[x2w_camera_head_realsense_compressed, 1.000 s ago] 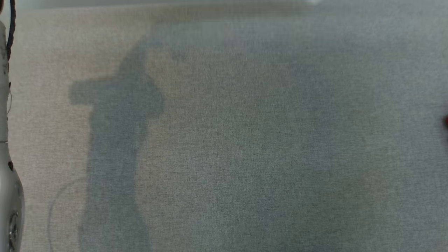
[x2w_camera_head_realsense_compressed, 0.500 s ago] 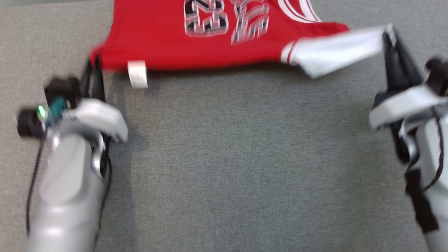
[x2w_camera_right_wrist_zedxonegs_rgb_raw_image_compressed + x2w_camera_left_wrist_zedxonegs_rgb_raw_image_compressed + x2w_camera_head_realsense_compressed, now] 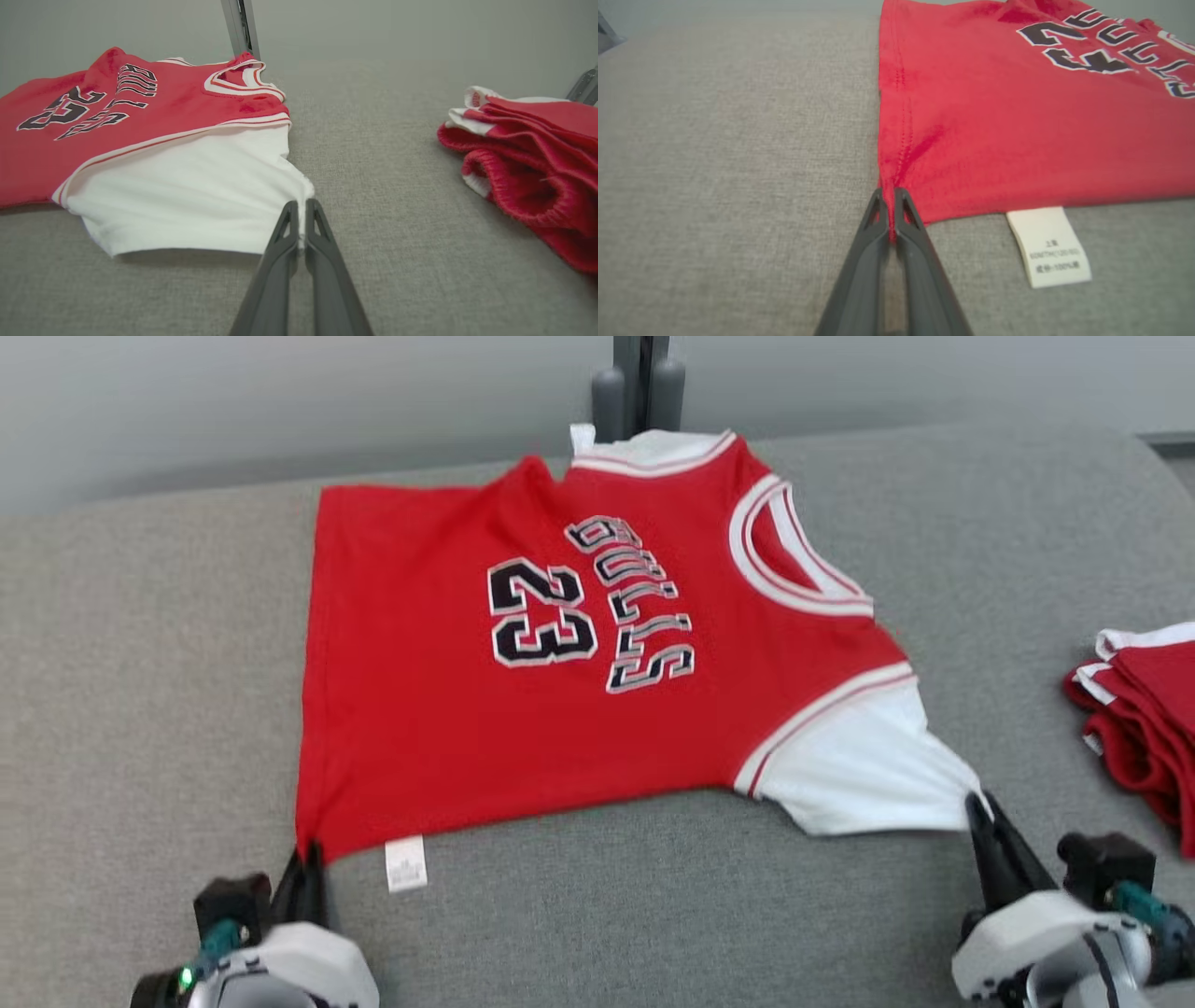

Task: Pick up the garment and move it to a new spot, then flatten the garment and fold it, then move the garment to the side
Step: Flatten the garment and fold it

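Note:
The garment is a red jersey with white sleeves and the number 23, spread flat on the grey cloth surface, collar toward the right. My left gripper is shut on its near hem corner, beside a white care label. At the lower right, my right gripper is shut on the edge of the near white sleeve, which is pulled into a point.
A pile of red and white garments lies at the right edge, also in the right wrist view. A dark metal post rises behind the far edge of the grey surface. A pale wall stands behind.
The head camera has tilted up, so the whole jersey and the far edge now show. Both grippers keep their hold on the hem corner and the sleeve.

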Robot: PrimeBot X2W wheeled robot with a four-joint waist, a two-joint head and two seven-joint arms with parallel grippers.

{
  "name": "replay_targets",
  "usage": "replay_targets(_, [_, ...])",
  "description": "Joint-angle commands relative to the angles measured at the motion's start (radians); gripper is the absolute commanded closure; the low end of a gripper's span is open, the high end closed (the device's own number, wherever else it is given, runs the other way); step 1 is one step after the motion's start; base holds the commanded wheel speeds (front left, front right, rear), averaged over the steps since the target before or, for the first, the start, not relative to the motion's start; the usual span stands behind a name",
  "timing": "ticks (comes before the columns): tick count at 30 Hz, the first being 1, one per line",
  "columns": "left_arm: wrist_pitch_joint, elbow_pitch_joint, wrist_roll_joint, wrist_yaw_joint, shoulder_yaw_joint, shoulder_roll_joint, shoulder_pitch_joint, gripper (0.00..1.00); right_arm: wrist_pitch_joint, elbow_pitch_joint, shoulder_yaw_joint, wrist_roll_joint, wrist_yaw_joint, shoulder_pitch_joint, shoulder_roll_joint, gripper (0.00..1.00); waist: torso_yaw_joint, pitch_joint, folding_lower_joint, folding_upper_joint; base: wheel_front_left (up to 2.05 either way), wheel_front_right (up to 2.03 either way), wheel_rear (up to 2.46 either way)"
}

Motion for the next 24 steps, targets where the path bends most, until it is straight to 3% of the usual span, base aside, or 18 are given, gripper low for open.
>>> replay_targets(1, [0.001,0.004,0.003,0.003,0.004,0.008,0.071,1.0,-0.001,0.013,-0.004,-0.009,-0.001,0.058,-0.009,1.0,-0.004,-0.103,0.0,0.0,0.0,0.0,0.0])
replay_targets(12, [0.0,-0.062,-0.013,-0.021,-0.037,0.008,0.322,1.0,-0.001,0.013,-0.024,0.015,-0.002,0.267,0.015,1.0,0.009,-0.266,0.0,0.0,0.0,0.0,0.0])
replay_targets(20, [0.0,-0.088,-0.004,-0.03,-0.014,0.008,0.392,1.0,-0.001,-0.03,-0.014,0.021,-0.002,0.405,0.031,1.0,0.031,-0.323,0.0,0.0,0.0,0.0,0.0])
replay_targets(24, [0.0,-0.181,-0.023,-0.048,-0.018,0.006,0.387,1.0,0.0,-0.098,-0.03,0.024,-0.001,0.398,0.029,1.0,0.04,-0.317,0.0,0.0,0.0,0.0,0.0])
